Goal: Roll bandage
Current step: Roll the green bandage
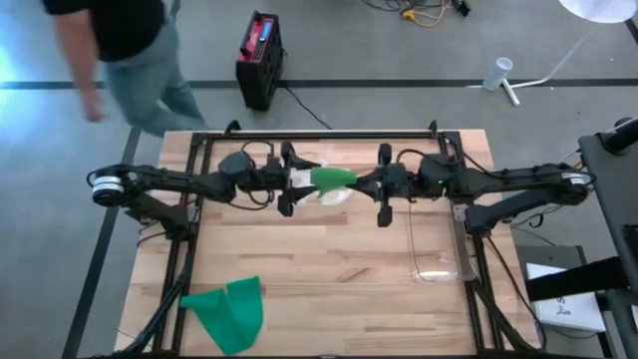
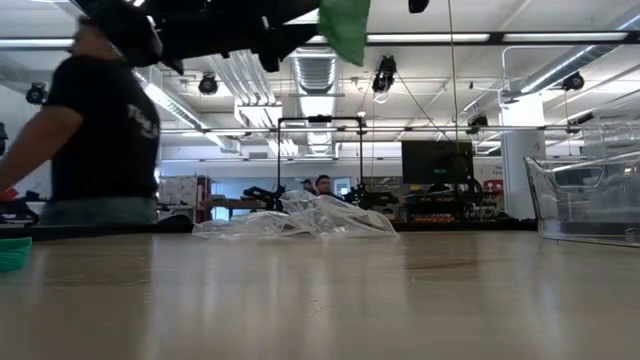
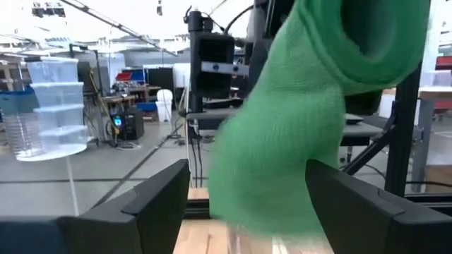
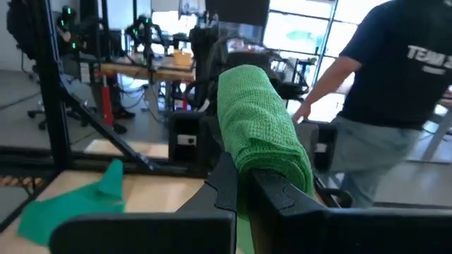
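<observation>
Gripping the rolled green bandage point(image 1: 332, 179) end-on, right pincer point(image 1: 371, 185) clenched; left pincer point(image 1: 295, 180) spread around its other end; roll lies lengthwise between the arms.

White letters "TEM S" or close to it, cut off at the frame edge, on the back of a person's dark T-shirt point(image 4: 395, 63), seen beyond the right arm's fingers. Faint print on the same shirt's back in the low view, not readable. No other readable text anywhere.
</observation>
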`<state>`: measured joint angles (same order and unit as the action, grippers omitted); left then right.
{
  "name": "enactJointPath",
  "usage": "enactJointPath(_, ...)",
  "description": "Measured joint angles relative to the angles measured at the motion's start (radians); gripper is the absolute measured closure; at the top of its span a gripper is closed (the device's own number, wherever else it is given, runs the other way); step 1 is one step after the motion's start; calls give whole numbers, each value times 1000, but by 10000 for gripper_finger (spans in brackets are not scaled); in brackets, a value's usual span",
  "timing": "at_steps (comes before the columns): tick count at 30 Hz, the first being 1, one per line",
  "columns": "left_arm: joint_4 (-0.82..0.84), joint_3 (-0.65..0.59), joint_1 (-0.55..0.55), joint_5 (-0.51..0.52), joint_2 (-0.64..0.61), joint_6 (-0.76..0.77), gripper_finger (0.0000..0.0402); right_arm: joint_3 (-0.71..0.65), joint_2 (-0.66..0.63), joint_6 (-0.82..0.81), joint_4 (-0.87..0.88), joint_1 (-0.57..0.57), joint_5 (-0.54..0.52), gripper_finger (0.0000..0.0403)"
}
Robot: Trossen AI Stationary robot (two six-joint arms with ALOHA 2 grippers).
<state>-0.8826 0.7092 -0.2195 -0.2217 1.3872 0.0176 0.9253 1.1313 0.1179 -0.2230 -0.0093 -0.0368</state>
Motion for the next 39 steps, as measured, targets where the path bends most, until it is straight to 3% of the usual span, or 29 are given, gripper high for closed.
enactJointPath(10,95,50,0,-4,35,-37,144,0,9,21,10,-5,-25,400)
enactJointPath(17,343,38,1,159,-93,-146,149,0,-6,39,27,-5,-12,400)
enactJointPath(26,341,12,4,30,-123,-141,127,0,-3,36,61,-5,-10,400)
enactJointPath(32,342,-23,13,32,-91,-137,118,0,-3,3,77,-5,-19,400)
enactJointPath(36,339,-46,16,124,-83,-162,121,0,-3,6,105,-5,-54,400)
enactJointPath(39,353,-61,16,133,-88,-192,127,0,-3,5,127,-8,-69,400)
